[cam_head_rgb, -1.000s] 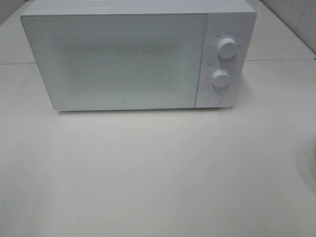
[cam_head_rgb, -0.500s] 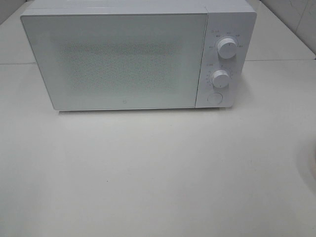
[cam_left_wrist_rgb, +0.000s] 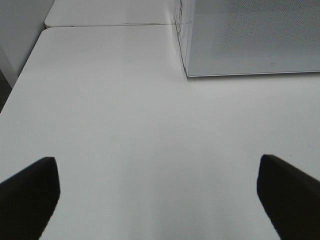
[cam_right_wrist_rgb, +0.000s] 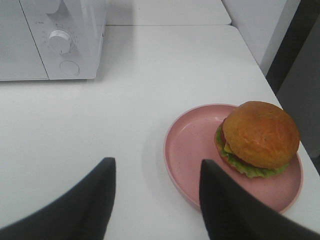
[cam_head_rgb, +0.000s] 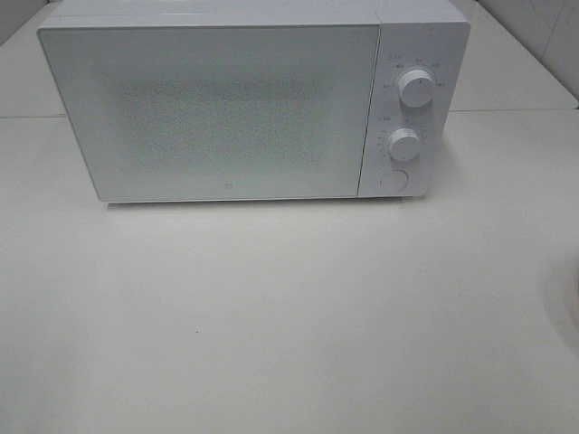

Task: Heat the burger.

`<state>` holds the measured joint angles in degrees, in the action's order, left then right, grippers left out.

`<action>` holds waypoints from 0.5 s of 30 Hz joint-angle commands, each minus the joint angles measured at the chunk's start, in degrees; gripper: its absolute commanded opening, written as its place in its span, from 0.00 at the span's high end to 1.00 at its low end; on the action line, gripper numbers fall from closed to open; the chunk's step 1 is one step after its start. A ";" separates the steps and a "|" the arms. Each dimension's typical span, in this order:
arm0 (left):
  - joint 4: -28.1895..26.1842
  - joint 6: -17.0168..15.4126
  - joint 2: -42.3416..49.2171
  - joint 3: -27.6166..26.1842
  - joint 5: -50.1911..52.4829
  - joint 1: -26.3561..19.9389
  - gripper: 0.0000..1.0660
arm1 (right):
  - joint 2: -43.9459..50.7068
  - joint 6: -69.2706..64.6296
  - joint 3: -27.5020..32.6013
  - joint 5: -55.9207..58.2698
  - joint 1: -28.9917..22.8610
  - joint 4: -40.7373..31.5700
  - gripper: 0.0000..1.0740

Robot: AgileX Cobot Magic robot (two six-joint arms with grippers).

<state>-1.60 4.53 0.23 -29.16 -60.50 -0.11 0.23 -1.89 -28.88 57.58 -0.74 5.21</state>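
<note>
Nothing has moved; I see burger [cam_right_wrist_rgb: 260,134] on pink plate [cam_right_wrist_rgb: 187,150], microwave [cam_head_rgb: 217,108] door closed, left gripper [cam_left_wrist_rgb: 160,200] spread wide, right gripper [cam_right_wrist_rgb: 157,200] half-spread, empty

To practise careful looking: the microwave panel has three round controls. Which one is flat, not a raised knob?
The lowest one, the round button beneath the two knobs. The upper knob and middle knob stand out; it lies flush.

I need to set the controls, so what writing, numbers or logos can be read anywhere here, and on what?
Nothing reads clearly.
Marks around the upper dial: too small and blurred to read.
Marks around the lower dial: also unreadable.
Small logo low on the microwave door: too tiny to make out.
Burger and pink plate: no text.
</note>
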 commanded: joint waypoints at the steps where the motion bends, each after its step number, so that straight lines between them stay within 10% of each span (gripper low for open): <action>1: -0.17 0.06 1.26 0.17 0.52 -0.06 0.01 | 1.72 0.52 0.17 -0.46 0.23 0.11 0.58; 15: -0.06 0.06 1.26 0.17 0.52 -0.06 0.01 | 1.72 0.52 0.17 -0.46 0.23 0.11 0.58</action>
<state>-1.60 4.58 0.23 -29.16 -60.50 -0.11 0.23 -1.89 -28.88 57.58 -0.74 5.21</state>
